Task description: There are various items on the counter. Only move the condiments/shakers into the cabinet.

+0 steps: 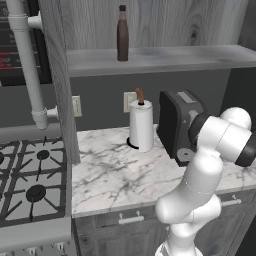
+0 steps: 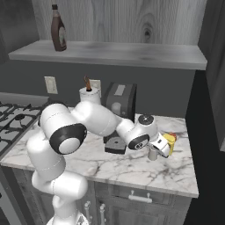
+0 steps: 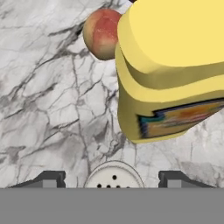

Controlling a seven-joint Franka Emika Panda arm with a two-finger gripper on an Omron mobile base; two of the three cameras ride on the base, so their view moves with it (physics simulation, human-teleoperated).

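Observation:
My gripper [image 3: 112, 181] hangs over the right end of the marble counter [image 2: 132, 169], pointing down. The small pale shaker [image 3: 113, 174] sits between its fingertips [image 3: 50, 179], with a gap on each side, so the jaws stand open. In the right base view the gripper [image 2: 155, 151] is right on top of the shaker [image 2: 152, 156]. The yellow squeeze bottle [image 3: 170, 70] with a label stands just beyond the shaker, also seen as the yellow bottle [image 2: 171, 139]. The dark brown bottle [image 1: 122, 35] stands upright on the cabinet shelf [image 1: 165, 57].
A reddish round fruit [image 3: 101, 33] lies by the yellow bottle. The black coffee machine [image 2: 118, 105] stands left of my hand, and the white paper-towel roll [image 1: 141, 125] stands further left. A gas stove [image 1: 30, 180] borders the counter's left side.

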